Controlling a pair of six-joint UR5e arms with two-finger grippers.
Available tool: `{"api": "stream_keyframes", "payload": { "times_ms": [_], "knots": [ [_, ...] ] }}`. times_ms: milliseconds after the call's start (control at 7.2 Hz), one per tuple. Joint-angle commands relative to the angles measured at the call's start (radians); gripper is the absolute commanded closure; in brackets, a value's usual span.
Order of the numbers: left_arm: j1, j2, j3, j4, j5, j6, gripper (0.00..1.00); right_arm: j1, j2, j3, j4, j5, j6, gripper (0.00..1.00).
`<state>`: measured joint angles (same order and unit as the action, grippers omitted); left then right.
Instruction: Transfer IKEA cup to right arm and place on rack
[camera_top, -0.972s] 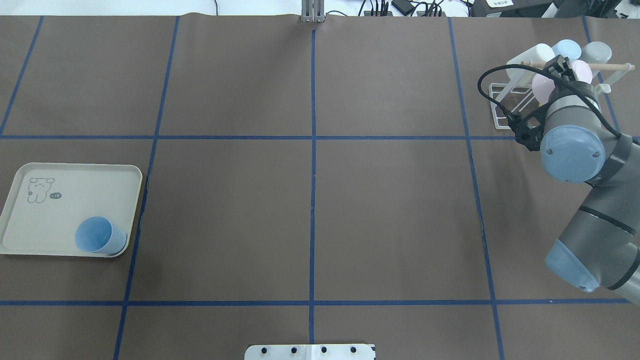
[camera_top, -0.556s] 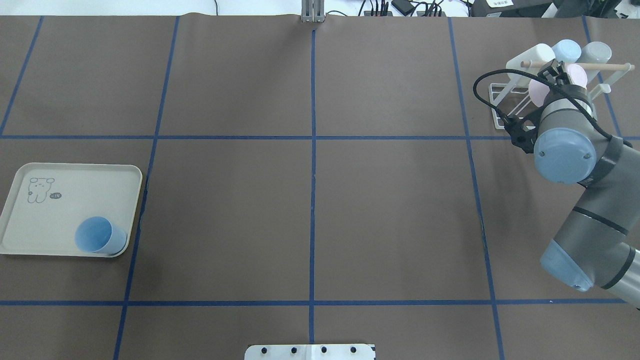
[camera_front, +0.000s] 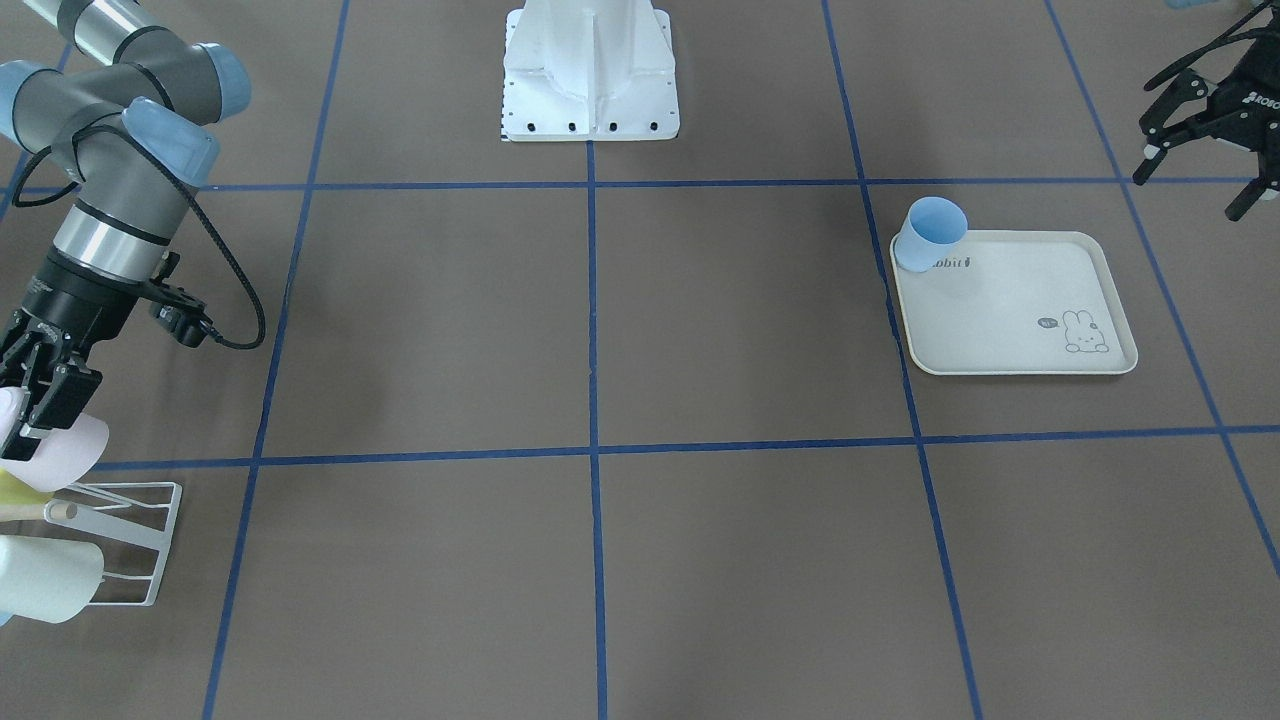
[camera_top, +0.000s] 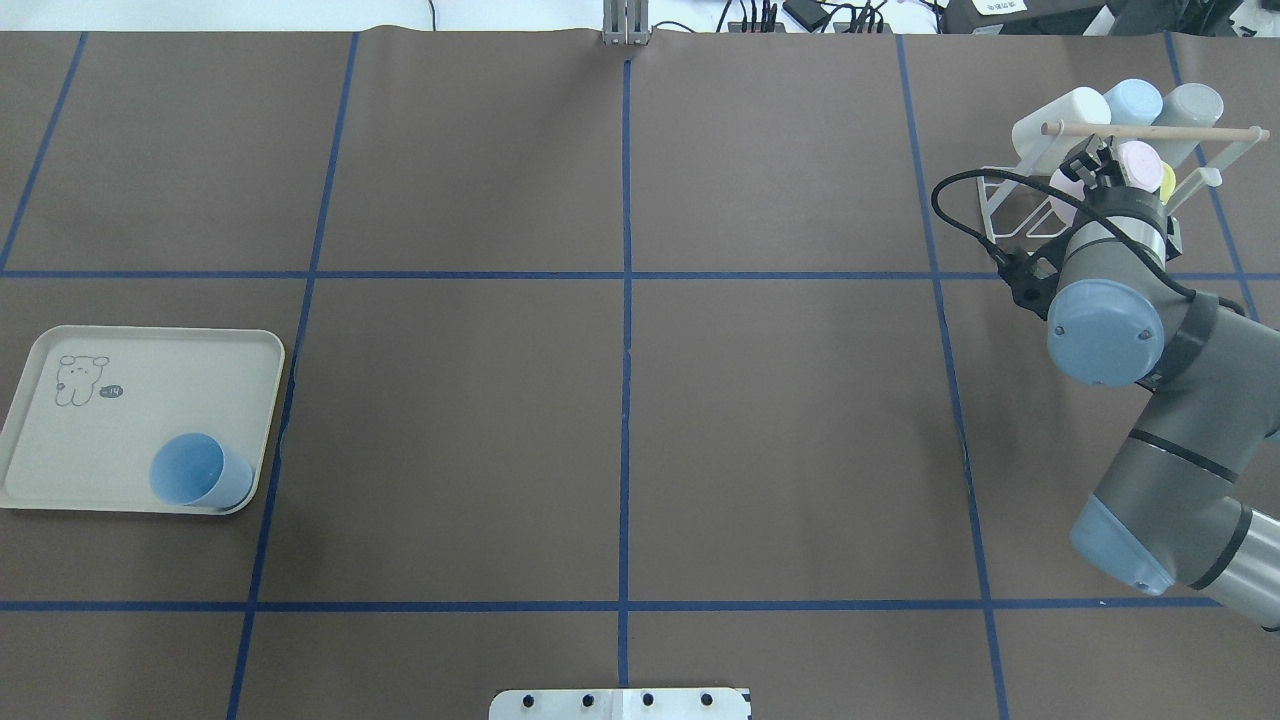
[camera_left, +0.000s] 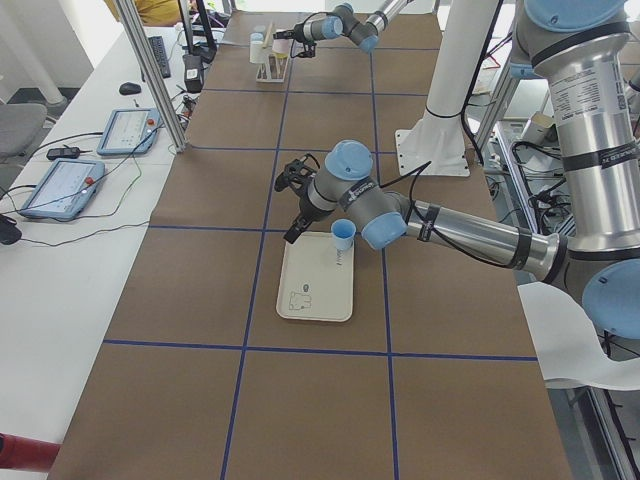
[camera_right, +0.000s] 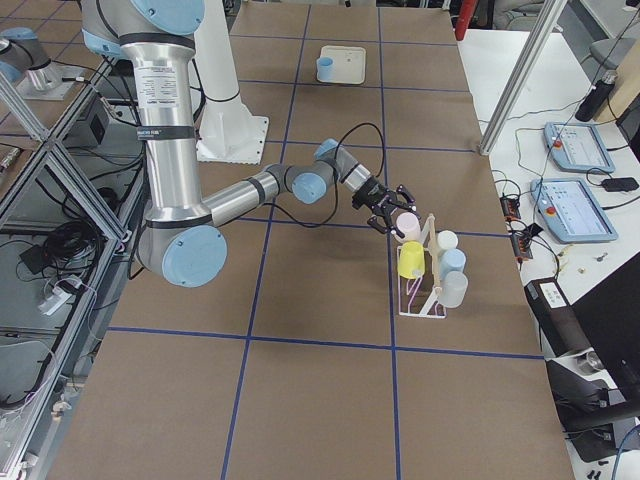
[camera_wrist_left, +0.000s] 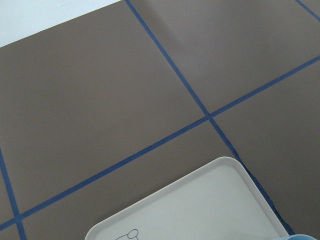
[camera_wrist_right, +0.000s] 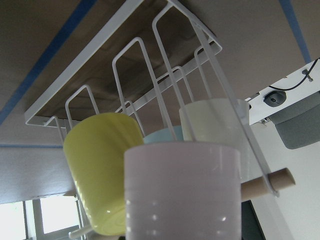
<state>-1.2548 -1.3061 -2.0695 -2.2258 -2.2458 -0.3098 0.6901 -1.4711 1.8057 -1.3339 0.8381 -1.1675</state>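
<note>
A pale pink cup is held in my right gripper, which is shut on it right at the white wire rack. From overhead the pink cup sits just on the near side of the wooden dowel, over the rack. The right wrist view shows the pink cup in the foreground, before the rack's prongs. A blue cup stands upright in a corner of the cream tray. My left gripper hovers open beside the tray, holding nothing.
The rack carries a yellow cup, a white cup, a light-blue cup and a grey cup. The robot's white base stands at mid-table. Blue tape lines cross the brown mat.
My right wrist has come down a little. The pink cup has moved from across the dowel line to just on its near side. The blue cup and tray have not moved.
</note>
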Motion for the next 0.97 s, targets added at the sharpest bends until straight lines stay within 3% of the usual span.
{"api": "stream_keyframes", "payload": {
  "times_ms": [0,139,556,834],
  "knots": [
    [0.0,0.001,0.0,0.0,0.0,0.0,0.0,-0.004,0.002,0.0,0.002,-0.002,0.0,0.14],
    [0.0,0.001,0.005,0.0,0.0,0.0,0.0,-0.004,0.002,0.0,0.004,-0.002,0.0,0.03],
    [0.002,-0.004,0.005,-0.003,0.008,-0.084,0.0,-0.004,0.031,0.073,0.002,0.018,0.003,0.01],
    [0.009,-0.001,0.069,-0.13,0.017,-0.196,0.0,0.0,0.029,0.148,0.002,0.14,0.215,0.02]
  ]
}}
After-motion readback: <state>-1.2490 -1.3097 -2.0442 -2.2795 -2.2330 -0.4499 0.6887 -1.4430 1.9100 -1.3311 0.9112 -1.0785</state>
